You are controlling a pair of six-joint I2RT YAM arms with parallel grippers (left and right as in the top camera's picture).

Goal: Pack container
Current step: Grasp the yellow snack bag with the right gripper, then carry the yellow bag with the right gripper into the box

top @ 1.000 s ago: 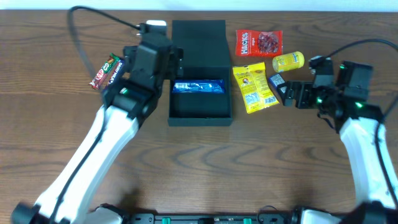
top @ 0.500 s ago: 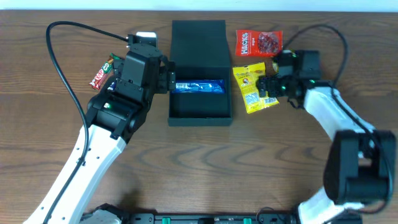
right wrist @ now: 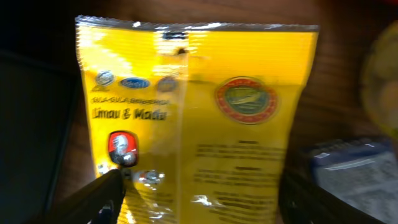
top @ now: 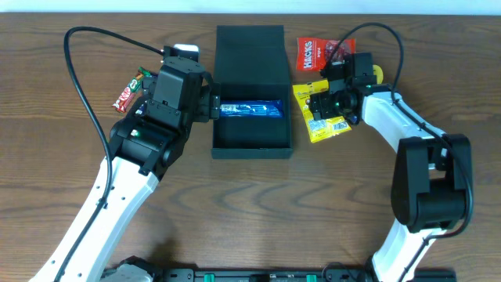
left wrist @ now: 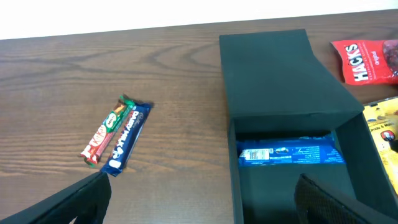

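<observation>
Fingers of the right hand stand spread wide, one on each side of a yellow snack packet lying flat on the counter. The wrist view is blurred, so I cannot say whether either finger touches the film. Just outside one finger lies a small dark blue packet, and beyond it a yellow rounded thing, too soft to name. Outside the other finger is the dark wall of the container. Past this hand's fingertips in the overhead view is a red packet, partly under the arm's cable.

The left hand is also spread and holds nothing. It hangs at the side wall of the container, one finger over the box's inside and the other over bare counter. The container is open, its flap lid laid back beyond the fingertips. A blue wrapped bar lies inside against the wall at the hinge. Ahead of the outer finger, well apart from the box, a red-and-green bar and a blue bar lie side by side, touching.
</observation>
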